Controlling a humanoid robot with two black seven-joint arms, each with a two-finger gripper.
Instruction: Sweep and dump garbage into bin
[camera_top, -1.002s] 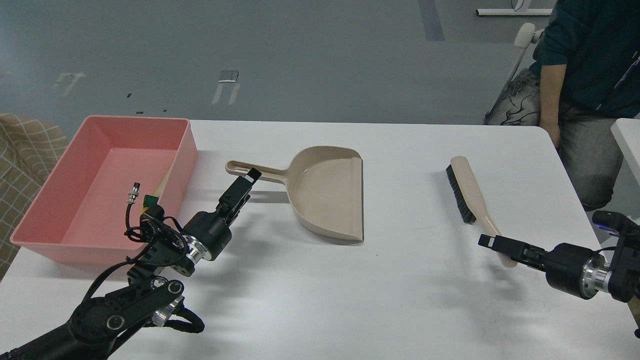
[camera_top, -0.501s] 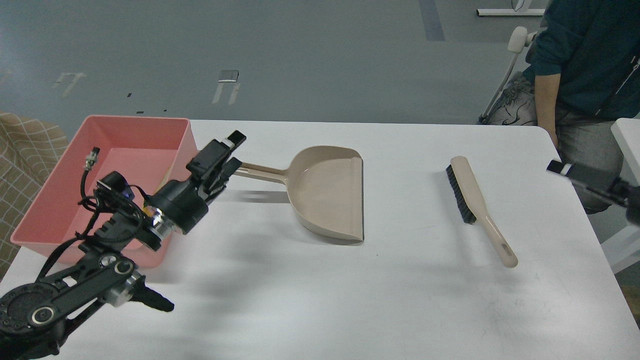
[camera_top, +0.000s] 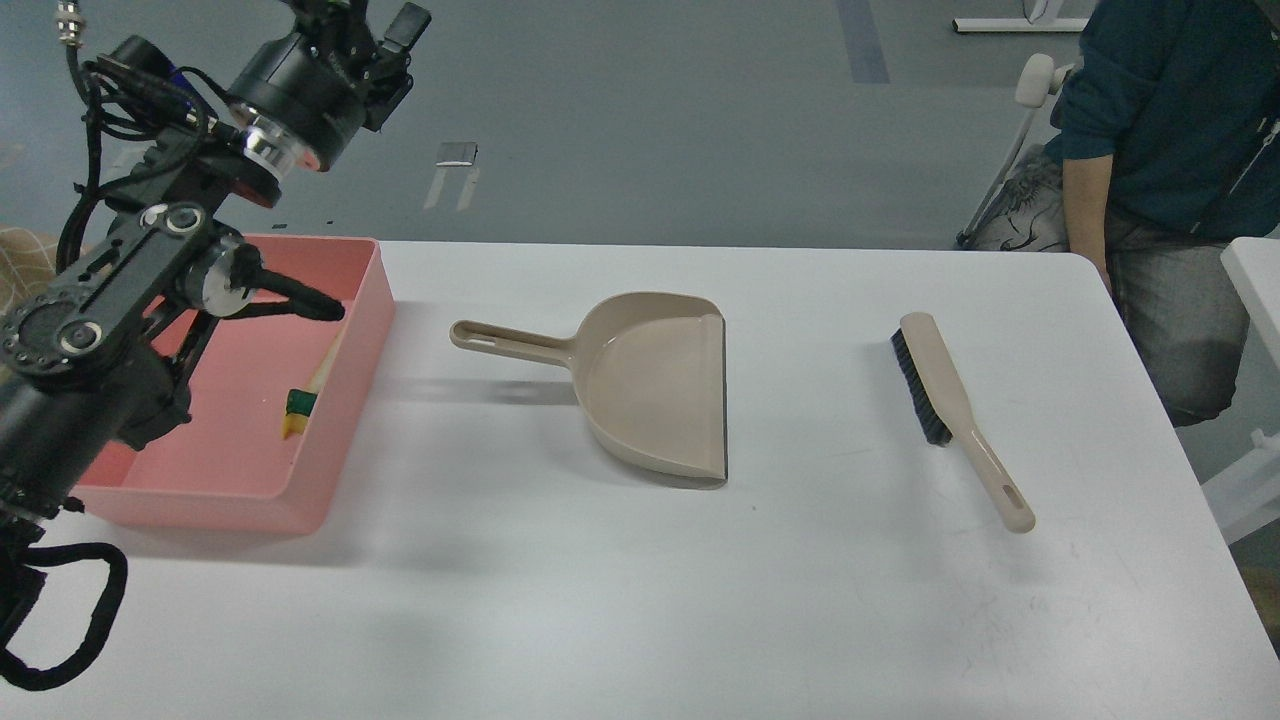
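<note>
The garbage (camera_top: 299, 404) lies inside the pink bin (camera_top: 340, 460) — well below the raised left gripper (camera_top: 385, 45), the only arm visible. That gripper grips nothing; dustpan (camera_top: 650, 385) and brush (camera_top: 950, 400) lie untouched.

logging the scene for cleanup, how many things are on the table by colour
Beige: 2, the dustpan and the brush
Pink: 1, the bin
Yellow, green and whitish: 1 cluster, the garbage lying inside the bin
Total: 4
</note>
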